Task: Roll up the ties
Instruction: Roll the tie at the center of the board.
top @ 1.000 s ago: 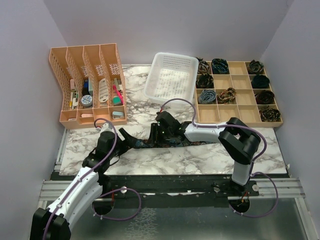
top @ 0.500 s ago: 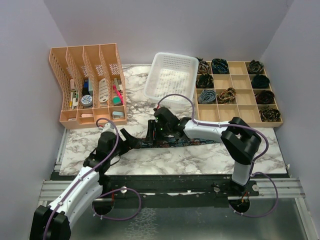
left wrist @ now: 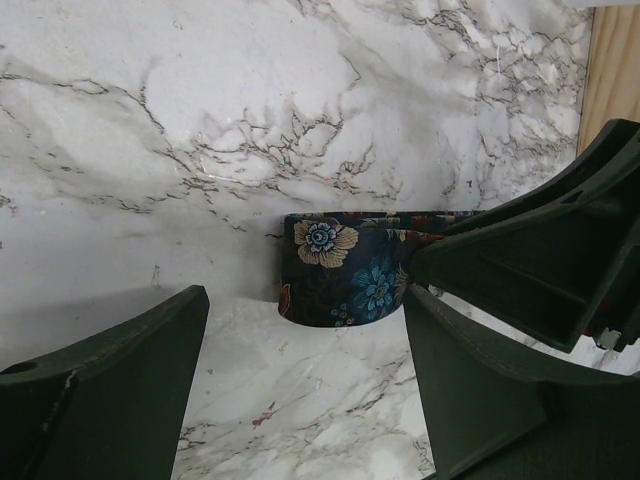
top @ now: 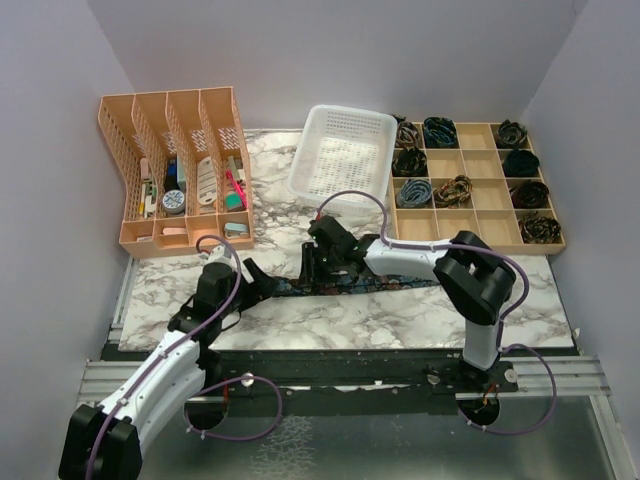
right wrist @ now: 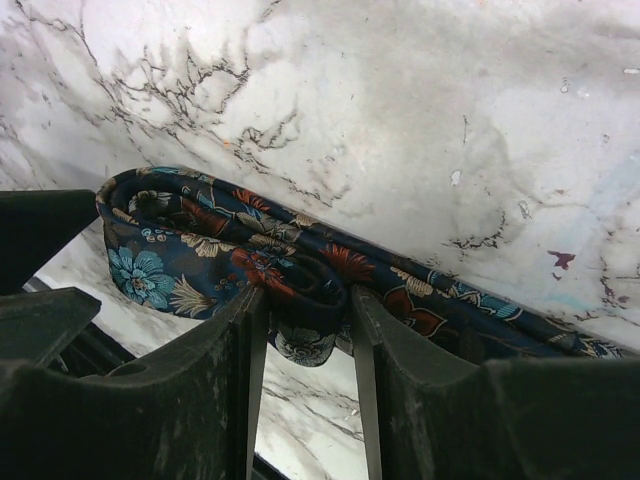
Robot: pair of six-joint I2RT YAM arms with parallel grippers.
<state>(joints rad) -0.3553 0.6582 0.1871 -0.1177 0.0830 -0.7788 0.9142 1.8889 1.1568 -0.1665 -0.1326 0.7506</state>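
Lengthwise, the tie [right wrist: 200,240] runs left to right across the near desk [top: 400,320], its left end curled over. The right fingers [right wrist: 215,380] pinch that curl, while the left fingers [left wrist: 100,390], spread wide and empty, face it from just left.

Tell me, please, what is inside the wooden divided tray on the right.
Rolled ties fill several compartments of the wooden tray; the others show bare wood. Anything beneath the rolls is hidden.
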